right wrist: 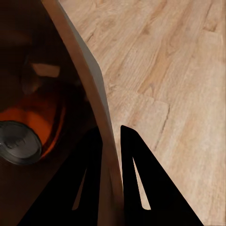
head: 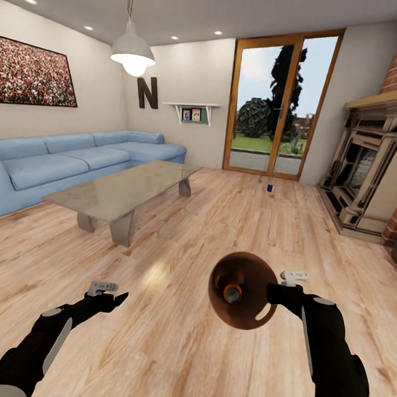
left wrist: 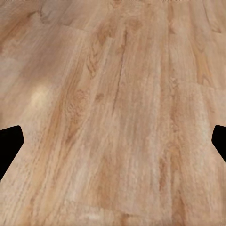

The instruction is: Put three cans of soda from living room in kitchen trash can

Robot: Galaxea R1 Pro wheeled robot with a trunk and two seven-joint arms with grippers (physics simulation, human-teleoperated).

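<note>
Head view: the right hand (head: 278, 294) is clenched on the rim of the bin (head: 247, 317), which hangs above the floor (head: 173, 348) with its brown inside facing the camera. An orange can (head: 233, 293) lies inside, its top toward us. The blue can (head: 269, 187) stands upright on the floor far off at about 12 o'clock from the bin, just in front of the glass doors (head: 279, 104), well apart from both hands. The left hand (head: 119, 297) is released and grasps nothing. It sits at 9 o'clock from the bin, so it looks the freer arm for the pick, though neither can reach until the base rolls forward. The coffee table (head: 123, 191) at 11 o'clock carries no can that I can make out.

Left wrist view: dark fingertips (left wrist: 10, 143) stand wide apart at the frame's edges, with bare wood planks between them.

Right wrist view: two dark fingers (right wrist: 141, 188) pinch the bin's pale wall (right wrist: 89, 80), one inside and one outside. The orange can (right wrist: 33, 129) rests within, grey top showing.
</note>
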